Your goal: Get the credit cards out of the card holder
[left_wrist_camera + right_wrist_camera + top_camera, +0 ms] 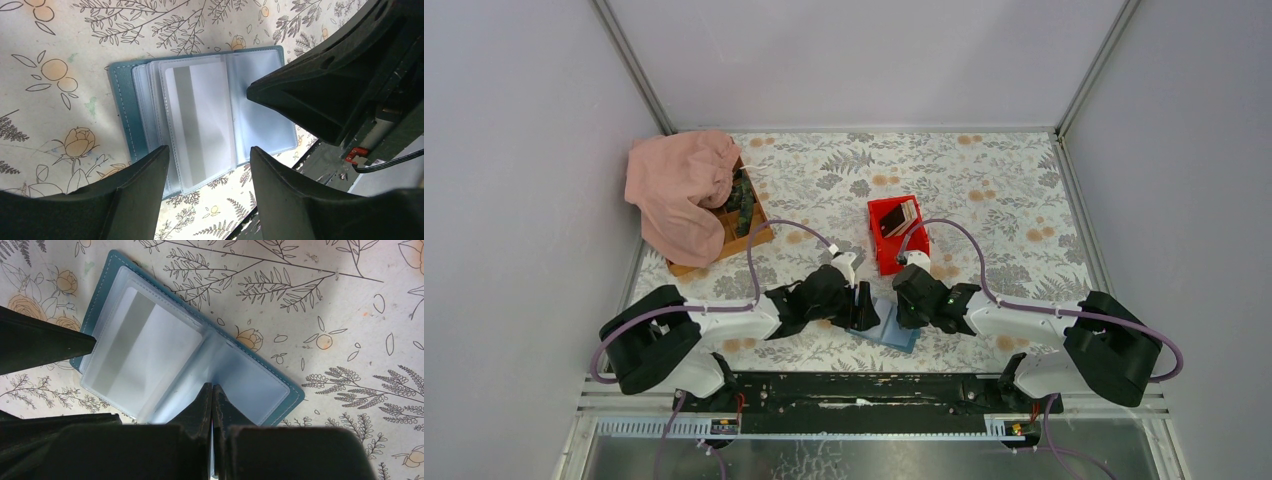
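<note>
At the near middle of the table (984, 190), just ahead of the two arm bases, both grippers meet over an open wallet (898, 334). The right gripper (212, 390) has its jaws pressed together. Their tips rest on the wallet's inner pages, close to the fold. Whether a clear sleeve is caught between them cannot be told. The left gripper (209, 152) comes in from the opposite side with its jaws spread wide. One finger sits on each side of the edge of the stacked sleeves (150, 95); whether they touch the plastic cannot be told.

The wallet lies flat on the flower-printed table, opened like a book, with its blue cover down and its clear sleeves facing up. The top sleeve on the stacked side holds a white card (200, 120) with a grey stripe running along its length. The other page shows pale blue through its plastic.

Beyond the wallet, farther from the arm bases, stands a small red bin (889, 255). Inside it lie a few cards (898, 218), dark and tan, stacked together.

Well apart, at the far left of the table, a pink cloth (679, 190) is draped over a wooden box (749, 235). Something dark green shows in the box beside the cloth, too small to make out.
</note>
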Robot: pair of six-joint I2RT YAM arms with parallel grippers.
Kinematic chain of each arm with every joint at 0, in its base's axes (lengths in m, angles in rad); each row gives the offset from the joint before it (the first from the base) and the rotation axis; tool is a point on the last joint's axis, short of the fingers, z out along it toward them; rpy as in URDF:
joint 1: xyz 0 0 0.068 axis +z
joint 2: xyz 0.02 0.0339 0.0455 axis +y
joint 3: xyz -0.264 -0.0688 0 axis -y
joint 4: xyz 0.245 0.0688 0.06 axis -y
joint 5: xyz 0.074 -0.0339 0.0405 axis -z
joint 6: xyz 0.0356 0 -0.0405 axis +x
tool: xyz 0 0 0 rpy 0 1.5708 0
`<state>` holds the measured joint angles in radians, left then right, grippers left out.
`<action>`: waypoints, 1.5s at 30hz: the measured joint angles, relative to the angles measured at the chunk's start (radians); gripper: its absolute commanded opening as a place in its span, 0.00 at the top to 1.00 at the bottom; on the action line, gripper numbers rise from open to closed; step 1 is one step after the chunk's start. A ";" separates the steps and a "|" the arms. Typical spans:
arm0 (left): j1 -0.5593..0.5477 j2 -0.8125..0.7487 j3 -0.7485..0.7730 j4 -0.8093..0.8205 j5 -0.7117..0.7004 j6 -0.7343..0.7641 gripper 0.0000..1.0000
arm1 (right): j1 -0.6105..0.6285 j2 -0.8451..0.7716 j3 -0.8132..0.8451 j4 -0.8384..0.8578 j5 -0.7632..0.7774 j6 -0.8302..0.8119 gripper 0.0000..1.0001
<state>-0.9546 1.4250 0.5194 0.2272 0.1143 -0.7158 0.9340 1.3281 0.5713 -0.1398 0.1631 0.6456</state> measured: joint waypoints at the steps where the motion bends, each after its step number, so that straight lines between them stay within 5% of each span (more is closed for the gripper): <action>1: 0.000 0.000 0.000 0.001 0.003 0.000 0.33 | 0.000 0.000 0.000 0.000 0.000 0.000 1.00; 20: -0.034 -0.024 0.001 0.009 0.048 -0.028 0.35 | 0.000 -0.018 -0.001 -0.001 0.002 0.000 1.00; 38: -0.085 0.038 0.104 0.007 0.047 -0.034 0.35 | -0.003 -0.196 -0.049 -0.041 0.066 0.009 0.99; 45: -0.094 0.108 0.176 0.009 0.048 -0.034 0.35 | -0.008 -0.378 -0.059 -0.141 0.163 0.042 0.97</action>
<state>-1.0489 1.5333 0.6952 0.2359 0.1619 -0.7494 0.9260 0.9497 0.5121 -0.2806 0.3260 0.6880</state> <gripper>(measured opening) 0.651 0.023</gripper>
